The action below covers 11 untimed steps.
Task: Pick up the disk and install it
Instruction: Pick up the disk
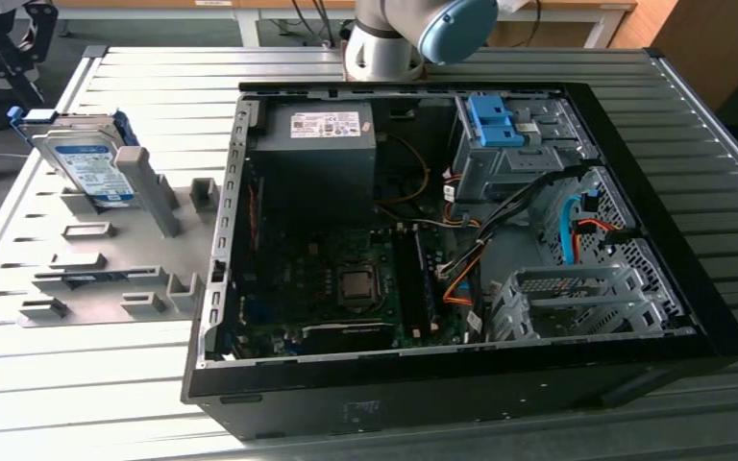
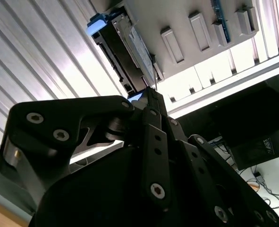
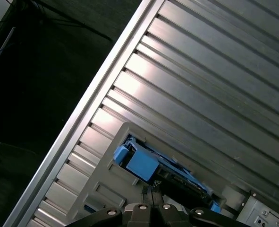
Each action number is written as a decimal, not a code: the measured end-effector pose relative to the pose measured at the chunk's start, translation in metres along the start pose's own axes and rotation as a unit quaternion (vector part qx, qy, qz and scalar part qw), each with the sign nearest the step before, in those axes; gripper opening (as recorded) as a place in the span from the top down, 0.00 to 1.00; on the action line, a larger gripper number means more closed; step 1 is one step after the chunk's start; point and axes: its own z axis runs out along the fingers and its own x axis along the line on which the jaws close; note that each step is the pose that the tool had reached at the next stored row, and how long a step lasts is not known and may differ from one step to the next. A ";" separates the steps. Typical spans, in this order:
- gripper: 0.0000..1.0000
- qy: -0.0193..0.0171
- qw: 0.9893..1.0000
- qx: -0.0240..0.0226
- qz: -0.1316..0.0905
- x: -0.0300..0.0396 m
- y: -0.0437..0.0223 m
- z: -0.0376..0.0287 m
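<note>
Nearest to me, in the second wrist view, the dark linkages of my jaws converge toward one end of the disk (image 2: 138,49). The jaws are clenched, with nothing between them. The disk is not lifted. It stands on edge, leaning, in a slot of the grey holder (image 1: 119,254) at the exterior view's left, with blue rails along its edges and its label face exposed. The holder rests on the ribbed metal tabletop (image 1: 151,77). Beyond the holder, toward the exterior view's right, lies the open computer case (image 1: 407,403). A grey power supply (image 1: 311,154) sits in its far left corner, and a blue bracket (image 1: 495,120) sits on the bay at the far side. Handling, as I judge it: the disk is stiff and dense for its size. Its smooth metal faces could slip, it is sensitive to knocks, and the plastic rails may flex under load. Recommended hold, in my judgement: clamp across the two broad faces on the free upper portion. Grip near mid-length so the disk hangs balanced, keeping clear of the connector end.
</note>
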 end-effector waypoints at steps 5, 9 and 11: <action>0.89 -0.004 1.000 0.002 -0.029 -0.0001 0.0000 0.0002; 0.89 -0.003 0.998 0.001 -0.065 0.0000 0.0001 0.0005; 0.89 -0.003 0.997 0.001 -0.083 0.0000 0.0000 0.0008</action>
